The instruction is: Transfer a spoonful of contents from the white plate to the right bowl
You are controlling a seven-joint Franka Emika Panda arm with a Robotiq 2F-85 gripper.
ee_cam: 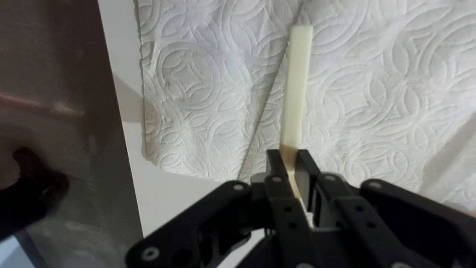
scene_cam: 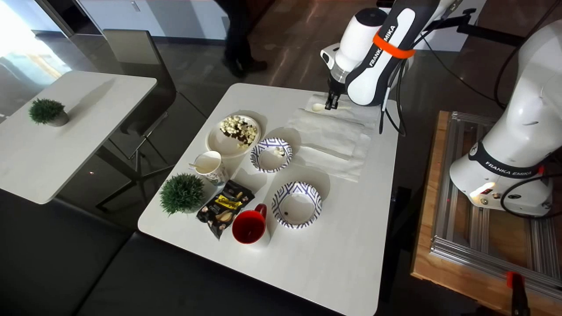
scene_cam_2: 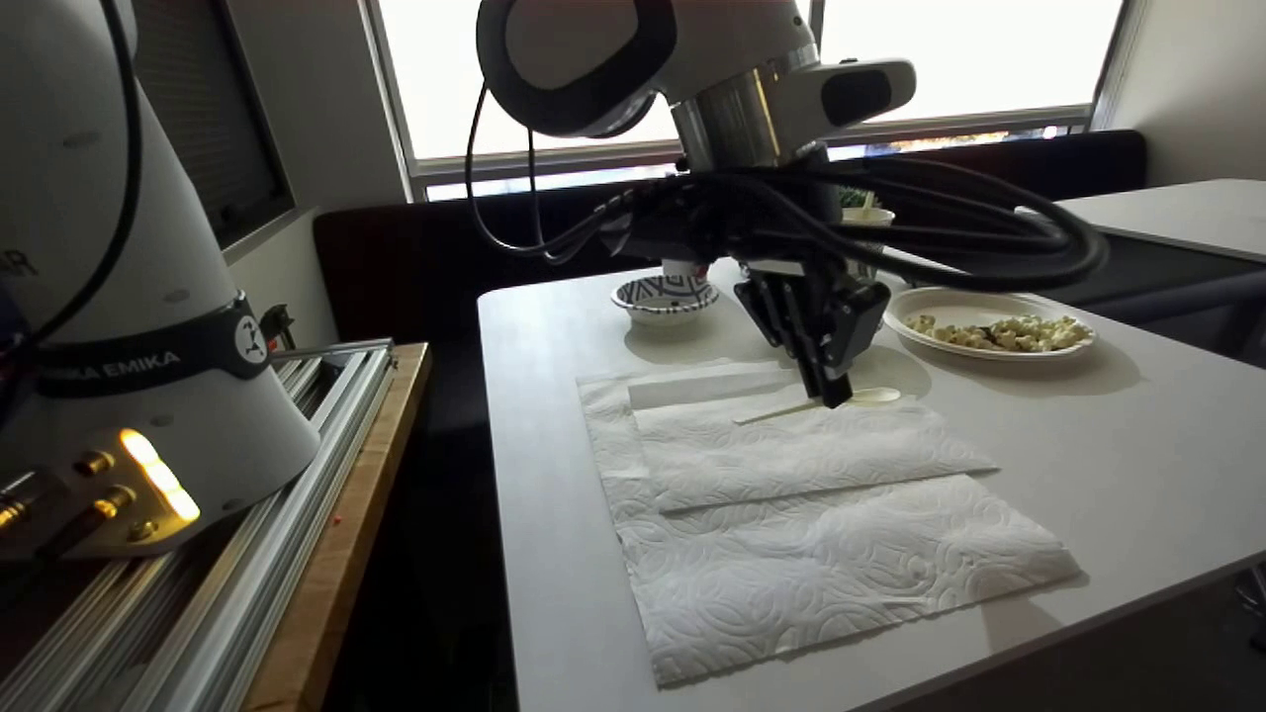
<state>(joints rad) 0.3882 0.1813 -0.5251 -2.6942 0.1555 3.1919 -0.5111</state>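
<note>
On the counter (scene_cam: pixel 347 228) in an exterior view, left to right, we see cream and dark-brown popcorn (scene_cam: pixel 237 128) heaped in the shallow white plate (scene_cam: pixel 223 145), two zigzag-rimmed bowls (scene_cam: pixel 268 162) (scene_cam: pixel 300 208), and paper towels (scene_cam: pixel 327 131) under the spoon (scene_cam: pixel 318 107), whose flat handle (ee_cam: pixel 296 85) the fingers (ee_cam: pixel 276 167) grip. The wrist view resolves the towels' embossed circles; the spoon's oval head appears in both exterior views alone.

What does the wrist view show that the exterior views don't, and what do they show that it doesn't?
Only the wrist view clearly shows the spoon pinched between the closed jaws. Only the exterior views show the spoon's scooping end, the white plate, its popcorn, a patterned bowl and a paper cup. All share part of the spoon, the jaws and the paper towels.
</note>
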